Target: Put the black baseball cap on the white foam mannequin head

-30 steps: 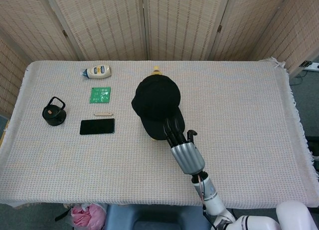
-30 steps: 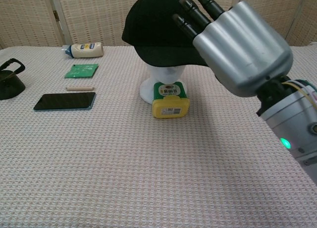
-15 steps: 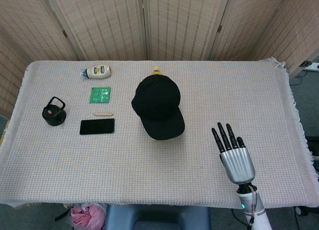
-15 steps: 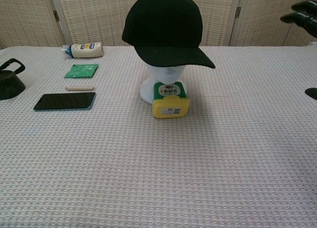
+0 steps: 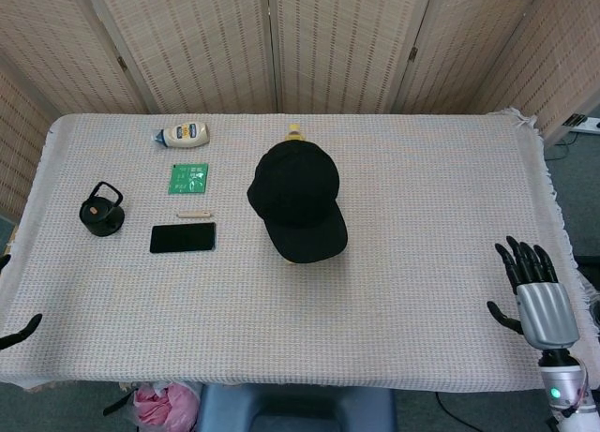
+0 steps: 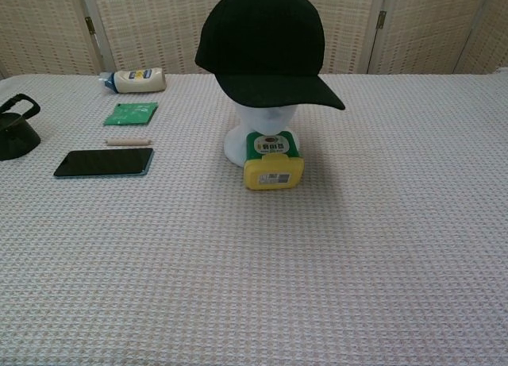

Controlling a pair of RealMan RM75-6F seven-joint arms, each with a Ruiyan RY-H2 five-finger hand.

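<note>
1. Black and snug, the baseball cap (image 6: 266, 44) sits on the white foam mannequin head (image 6: 258, 126) near the middle of the table (image 5: 422, 198), its brim jutting toward the robot's side and slightly to the right.
2. Only the lower part of the foam head shows under the brim in the chest view; from above the cap hides it entirely.
3. A yellow tub with a green label (image 6: 273, 159) stands touching the front of the foam head's base.
4. The right hand (image 5: 536, 293) hovers at the near right edge of the table, well apart from the cap, its fingers (image 5: 518, 260) spread and straight, holding nothing.
5. Of the left hand (image 5: 19, 331) only dark fingertips peek in at the near left edge; I cannot tell how they are set.
6. Left of the cap lie a black phone (image 5: 183, 237), a small wooden stick (image 5: 194, 214), a green packet (image 5: 188, 178) and a white bottle on its side (image 5: 183, 133).
7. A black kettle (image 5: 101, 210) sits further left, near the edge.
8. A pale woven cloth covers the whole table.
</note>
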